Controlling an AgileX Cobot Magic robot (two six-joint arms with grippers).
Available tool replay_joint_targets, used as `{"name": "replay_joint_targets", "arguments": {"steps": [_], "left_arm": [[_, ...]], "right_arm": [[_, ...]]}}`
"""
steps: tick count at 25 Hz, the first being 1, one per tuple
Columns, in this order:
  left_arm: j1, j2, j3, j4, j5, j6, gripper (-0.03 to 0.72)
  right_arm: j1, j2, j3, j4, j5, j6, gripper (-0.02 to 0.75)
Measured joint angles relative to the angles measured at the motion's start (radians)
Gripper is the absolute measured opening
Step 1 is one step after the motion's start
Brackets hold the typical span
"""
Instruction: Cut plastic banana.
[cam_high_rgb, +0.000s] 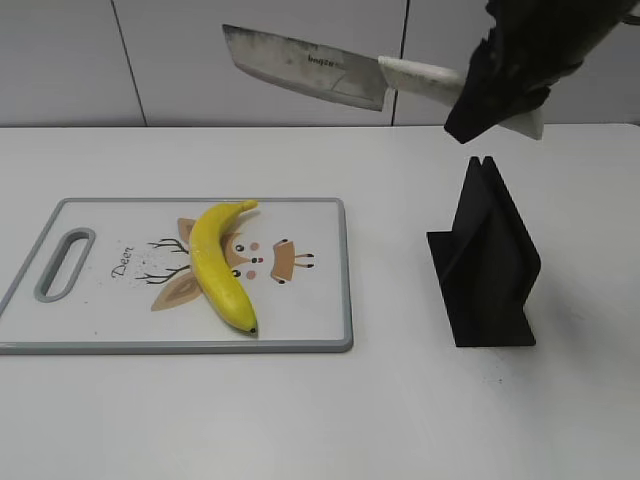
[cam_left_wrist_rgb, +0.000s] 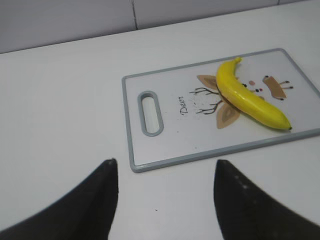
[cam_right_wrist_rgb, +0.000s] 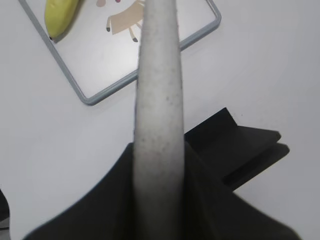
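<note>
White table (cam_high_rgb: 400, 420) carries everything. Biggest item on it is the cutting board (cam_high_rgb: 310, 320), left of centre, deer print up, handle slot at its left end. The plastic banana (cam_high_rgb: 218, 262) lies diagonally across the print, stem toward the far side, dark tip near the board's near edge, flat and untouched, still in 1 piece. Right of the board, well apart, stands the black knife holder (cam_high_rgb: 487, 260), slot up and vacant, which fits the knife being out of it. The cleaver (cam_high_rgb: 305, 66) hangs high over the far side of the table, blade pointing left, edge down, between holder and board, so in my view it's mid-transfer, not cutting yet. Right gripper (cam_high_rgb: 478, 98) is clamped on the cleaver's white handle (cam_right_wrist_rgb: 157, 100), which runs straight along the wrist view; squeezing the handle from both sides should keep the blade from rolling. Left gripper (cam_left_wrist_rgb: 165, 195) hovers high near the board's handle end, fingers spread, holding nothing; probably parked to steady the board or banana. Next: carry blade over banana's middle, then lower.
</note>
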Motion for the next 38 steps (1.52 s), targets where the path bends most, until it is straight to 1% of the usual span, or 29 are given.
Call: {"name": "replay_joint_targets", "arguments": {"steps": [5, 8, 10, 13, 16, 20, 23, 28, 31, 34, 38], "left_arm": [[0.0, 0.227, -0.051, -0.116, -0.022, 0.175, 0.579], [0.0, 0.369, -0.112, -0.166, -0.061, 0.282, 0.579], [0.0, 0.467, -0.177, -0.196, -0.067, 0.372, 0.579], [0.0, 0.625, -0.291, -0.246, -0.051, 0.543, 0.579], [0.0, 0.803, -0.42, -0.297, 0.001, 0.73, 0.579], [0.0, 1.021, -0.589, -0.376, 0.099, 0.926, 0.579], [-0.004, 1.167, -0.688, -0.445, 0.153, 0.997, 0.579], [-0.051, 1.318, -0.787, -0.463, 0.161, 1.103, 0.578], [-0.091, 1.374, -0.804, -0.451, 0.139, 1.141, 0.577], [-0.123, 1.428, -0.805, -0.407, 0.117, 1.153, 0.577], [-0.131, 1.479, -0.805, -0.383, 0.087, 1.155, 0.564]], "right_arm": [[0.0, 0.093, -0.133, 0.004, 0.051, -0.108, 0.183], [0.0, 0.159, -0.201, 0.024, 0.077, -0.159, 0.183], [0.0, 0.196, -0.233, 0.045, 0.089, -0.197, 0.183], [0.0, 0.249, -0.274, 0.071, 0.102, -0.268, 0.183], [0.0, 0.289, -0.294, 0.075, 0.102, -0.331, 0.183], [0.0, 0.323, -0.298, 0.076, 0.102, -0.467, 0.183], [0.0, 0.336, -0.301, 0.084, 0.102, -0.541, 0.183], [0.004, 0.378, -0.306, 0.109, 0.102, -0.6, 0.183], [0.021, 0.417, -0.324, 0.11, 0.102, -0.608, 0.183], [0.046, 0.444, -0.373, 0.122, 0.102, -0.609, 0.183], [0.058, 0.466, -0.415, 0.176, 0.102, -0.61, 0.183]]}}
